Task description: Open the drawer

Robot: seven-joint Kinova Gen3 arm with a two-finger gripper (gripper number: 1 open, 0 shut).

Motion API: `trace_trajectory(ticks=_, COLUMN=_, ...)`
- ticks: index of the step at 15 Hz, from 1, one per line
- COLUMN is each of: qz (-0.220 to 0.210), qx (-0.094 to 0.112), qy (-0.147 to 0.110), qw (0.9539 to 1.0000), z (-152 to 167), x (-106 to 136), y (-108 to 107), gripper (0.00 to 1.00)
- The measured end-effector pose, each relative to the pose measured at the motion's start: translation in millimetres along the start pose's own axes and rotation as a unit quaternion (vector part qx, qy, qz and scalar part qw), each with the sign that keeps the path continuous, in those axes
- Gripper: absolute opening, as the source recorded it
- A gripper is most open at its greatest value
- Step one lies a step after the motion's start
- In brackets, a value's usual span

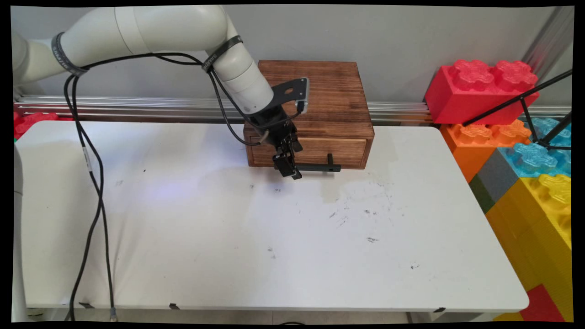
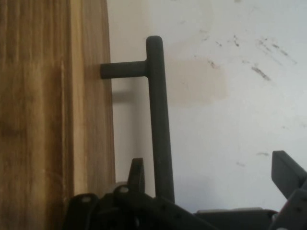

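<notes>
Here the white arm (image 1: 151,34) enters from the ten o'clock corner of the main view, its black cables (image 1: 89,183) drooping over the table (image 1: 274,237) toward seven o'clock. At centre, the gripper (image 1: 287,165) points down at the left end of the black bar handle (image 1: 315,167), which runs along the front of the drawer (image 1: 336,151) of the wooden box (image 1: 320,96). The box stands at the table's far edge, at twelve o'clock from the table's middle, backed against the wall rail so that its drawer face looks toward the camera. In the hand view the handle (image 2: 158,115) rises from the linkage toward twelve o'clock, standing off the drawer front (image 2: 53,120) on a short post (image 2: 122,70). One finger (image 2: 136,173) lies in the gap between wood and bar, at nine o'clock of the bar; the other finger (image 2: 287,172) sits well apart at three o'clock. The jaws are thus spread wide and straddle the bar, gripping nothing. To the right, at three o'clock of the table, large toy bricks (image 1: 512,137) are stacked beside it.
</notes>
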Motion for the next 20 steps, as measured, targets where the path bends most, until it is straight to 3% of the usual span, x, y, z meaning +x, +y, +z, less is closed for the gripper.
trace_trajectory(ticks=8, qz=0.009, qx=-0.004, qy=-0.004, qw=0.9999, z=14, x=2, y=4, gripper=1.00)
trace_trajectory(ticks=20, qz=0.048, qx=0.005, qy=-0.008, qw=0.9988, z=39, x=2, y=2, gripper=1.00)
